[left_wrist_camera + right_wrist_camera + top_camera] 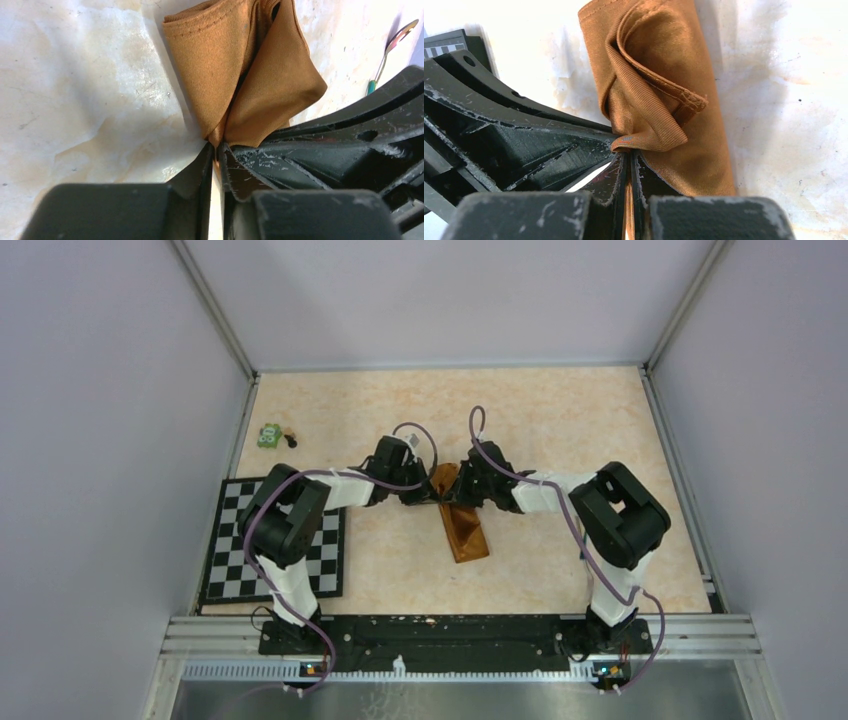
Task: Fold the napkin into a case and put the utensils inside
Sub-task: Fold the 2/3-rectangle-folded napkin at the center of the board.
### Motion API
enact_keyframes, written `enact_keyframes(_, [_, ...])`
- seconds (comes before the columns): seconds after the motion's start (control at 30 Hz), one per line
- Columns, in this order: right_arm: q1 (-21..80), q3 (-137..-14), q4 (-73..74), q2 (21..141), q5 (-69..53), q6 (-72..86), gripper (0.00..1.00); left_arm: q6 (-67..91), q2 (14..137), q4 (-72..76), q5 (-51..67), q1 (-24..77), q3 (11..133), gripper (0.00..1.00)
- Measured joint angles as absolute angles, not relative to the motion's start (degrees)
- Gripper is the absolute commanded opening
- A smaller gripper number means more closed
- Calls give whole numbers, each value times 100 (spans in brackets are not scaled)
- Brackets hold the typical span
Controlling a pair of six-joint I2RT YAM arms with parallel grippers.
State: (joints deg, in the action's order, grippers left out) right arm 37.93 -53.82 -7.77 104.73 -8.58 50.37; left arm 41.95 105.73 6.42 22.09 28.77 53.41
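Left gripper (216, 150) is just opening at the napkin, and right gripper (626, 156) is clamped tight onto the napkin (659, 75). Limp, light cloth; its hems are judged the best hold.

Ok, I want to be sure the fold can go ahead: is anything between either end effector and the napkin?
Nothing visible stands between them. The left end effector is just opening at the napkin, and the right end effector pinches a fold of the napkin directly, clamped shut on it at its far end.
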Motion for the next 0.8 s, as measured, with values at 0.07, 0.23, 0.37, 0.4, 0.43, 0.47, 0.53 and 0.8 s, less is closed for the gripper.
enact_keyframes(0.07, [3793, -5380, -799, 10475, -847, 5006, 0, 4176, 10508, 681, 2193, 2875, 5273, 36])
enact_keyframes(0.23, [3811, -5378, -867, 10477, -893, 5041, 0, 4178, 9957, 884, 2279, 2834, 4689, 47])
enact_keyframes(0.37, [3809, -5374, -917, 10477, -972, 5166, 0, 4263, 9507, 1297, 2609, 2873, 4051, 45])
enact_keyframes(0.4, [3809, -5374, -930, 10477, -987, 5183, 0, 4292, 9432, 1382, 2663, 2884, 3946, 43])
enact_keyframes(0.43, [3809, -5371, -945, 10477, -1000, 5218, 0, 4322, 9371, 1485, 2729, 2902, 3850, 39])
enact_keyframes(0.47, [3809, -5371, -950, 10477, -1011, 5234, 0, 4342, 9345, 1592, 2783, 2923, 3795, 36])
enact_keyframes(0.53, [3809, -5371, -974, 10477, -1028, 5264, 0, 4375, 9338, 1715, 2840, 2967, 3780, 35])
enact_keyframes(0.8, [3809, -5367, -1028, 10477, -1046, 5308, 0, 4383, 9424, 1946, 2877, 3164, 3889, 37])
